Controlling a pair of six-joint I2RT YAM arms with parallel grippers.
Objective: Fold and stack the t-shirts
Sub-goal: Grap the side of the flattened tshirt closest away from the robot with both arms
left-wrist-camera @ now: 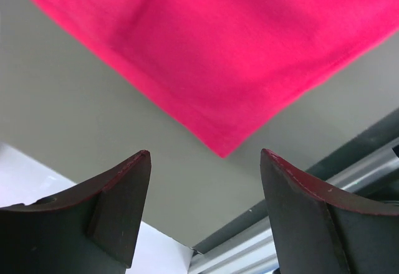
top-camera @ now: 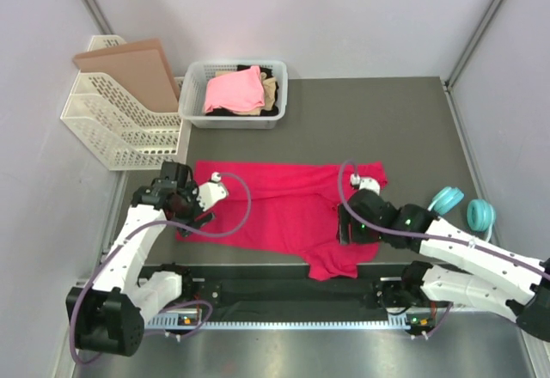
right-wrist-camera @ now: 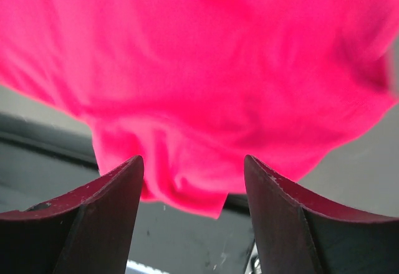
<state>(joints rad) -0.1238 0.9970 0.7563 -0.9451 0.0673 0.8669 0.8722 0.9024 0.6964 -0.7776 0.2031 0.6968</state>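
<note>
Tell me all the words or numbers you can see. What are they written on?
There are none to read.
The crimson t-shirt is plain, with no print showing.
The light pink t-shirt, the white basket and the teal headphones show no label or number.

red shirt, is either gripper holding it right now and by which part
Nothing is held. The left gripper and right gripper both stand open with nothing pinched; the shirt lies loose beyond their fingertips.
</note>
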